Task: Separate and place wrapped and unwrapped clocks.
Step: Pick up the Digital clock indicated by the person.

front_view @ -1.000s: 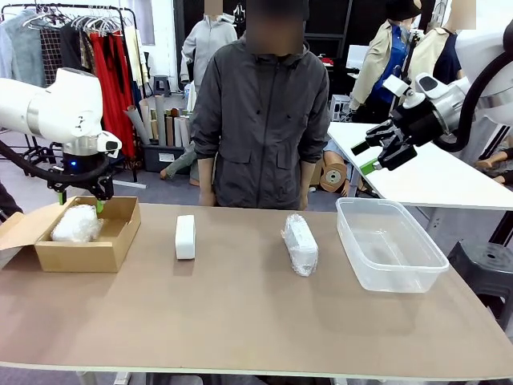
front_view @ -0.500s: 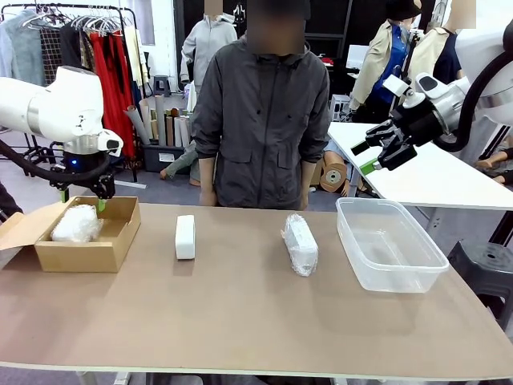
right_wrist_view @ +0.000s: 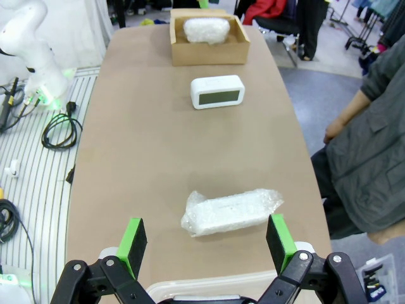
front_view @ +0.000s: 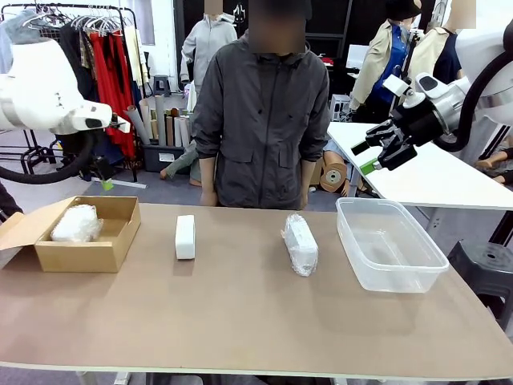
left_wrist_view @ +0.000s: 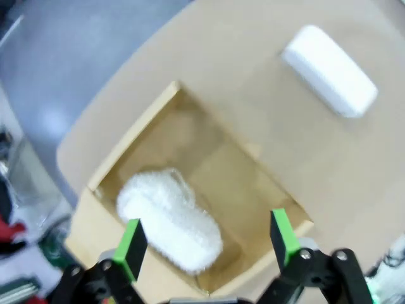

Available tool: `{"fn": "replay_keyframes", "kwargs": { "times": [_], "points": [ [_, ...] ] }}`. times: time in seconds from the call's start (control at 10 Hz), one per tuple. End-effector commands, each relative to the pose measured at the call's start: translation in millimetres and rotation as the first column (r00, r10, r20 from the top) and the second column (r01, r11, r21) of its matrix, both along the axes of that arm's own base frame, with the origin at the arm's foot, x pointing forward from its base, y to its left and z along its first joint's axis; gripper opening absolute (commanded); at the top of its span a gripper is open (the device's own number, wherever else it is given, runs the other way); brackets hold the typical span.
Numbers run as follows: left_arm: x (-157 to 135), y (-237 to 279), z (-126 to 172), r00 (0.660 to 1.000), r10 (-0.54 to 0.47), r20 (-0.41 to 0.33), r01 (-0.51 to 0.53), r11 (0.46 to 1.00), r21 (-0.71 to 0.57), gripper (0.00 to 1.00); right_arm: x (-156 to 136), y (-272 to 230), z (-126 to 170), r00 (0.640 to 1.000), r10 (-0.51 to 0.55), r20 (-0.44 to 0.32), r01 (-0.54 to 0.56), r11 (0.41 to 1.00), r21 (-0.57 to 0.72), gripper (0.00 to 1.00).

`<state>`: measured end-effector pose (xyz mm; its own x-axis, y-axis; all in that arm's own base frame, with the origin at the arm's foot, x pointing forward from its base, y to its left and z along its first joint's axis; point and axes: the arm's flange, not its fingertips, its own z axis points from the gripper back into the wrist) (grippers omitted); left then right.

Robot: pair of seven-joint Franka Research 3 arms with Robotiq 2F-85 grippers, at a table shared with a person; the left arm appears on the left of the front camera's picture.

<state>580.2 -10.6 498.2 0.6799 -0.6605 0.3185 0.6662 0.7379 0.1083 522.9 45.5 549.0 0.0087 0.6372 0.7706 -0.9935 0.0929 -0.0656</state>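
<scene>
Clock in plastic wrap (left_wrist_view: 169, 218) lies in box (left_wrist_view: 130, 140) beneath parted left fingers (left_wrist_view: 133, 246).

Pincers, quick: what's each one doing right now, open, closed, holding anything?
Left pincer: open, holding nothing, above the cardboard box with a wrapped clock inside.
Right pincer: open, holding nothing, up in the air.

The front camera looks across the worktop (front_view: 240, 321) at the person (front_view: 260, 120). The left wrist camera looks down, close above the cardboard box (left_wrist_view: 243, 183); the right wrist camera, farther off, shares that box.
</scene>
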Motion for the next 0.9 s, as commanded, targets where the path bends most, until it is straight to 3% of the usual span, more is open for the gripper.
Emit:
{"fn": "replay_keyframes", "kwargs": {
  "times": [0.0,0.2,0.3,0.4,0.5,0.6,0.7,0.8],
  "points": [
    [-14.2,22.2,8.0,0.955,-0.297,-0.011,0.295,0.951,-0.095,1.0,-0.5,1.0,2.5,1.0,0.004,0.002,-0.004,1.0,-0.001,1.0],
    [-13.4,22.6,22.2,0.869,-0.496,0.004,0.492,0.861,-0.131,1.0,-0.5,1.0,2.5,1.0,0.004,0.002,-0.004,1.0,-0.001,1.0],
    [-12.9,24.1,29.3,0.785,-0.618,0.048,0.618,0.773,-0.142,1.0,-0.5,1.0,2.5,1.0,0.004,0.002,-0.004,1.0,-0.001,1.0],
    [-10.4,19.4,32.6,0.728,-0.68,0.085,0.685,0.716,-0.132,1.0,-0.5,1.0,2.5,1.0,0.004,0.002,-0.004,1.0,-0.001,1.0],
    [-8.0,20.2,37.9,0.655,-0.738,0.161,0.755,0.639,-0.145,1.0,-0.5,1.0,2.5,1.0,0.004,0.002,-0.004,1.0,-0.001,1.0],
    [-7.2,18.2,41.5,0.606,-0.762,0.227,0.795,0.585,-0.161,1.0,-0.5,1.0,2.5,1.0,0.004,0.002,-0.004,1.0,-0.001,1.0],
    [-5.0,19.3,44.6,0.571,-0.771,0.282,0.82,0.55,-0.158,1.0,-0.5,1.0,2.5,1.0,0.004,0.002,-0.004,1.0,-0.001,1.0],
    [-2.2,18.6,45.3,0.564,-0.755,0.333,0.824,0.54,-0.171,1.0,-0.5,1.0,2.5,1.0,0.004,0.002,-0.004,1.0,-0.001,1.0]
  ]
}}
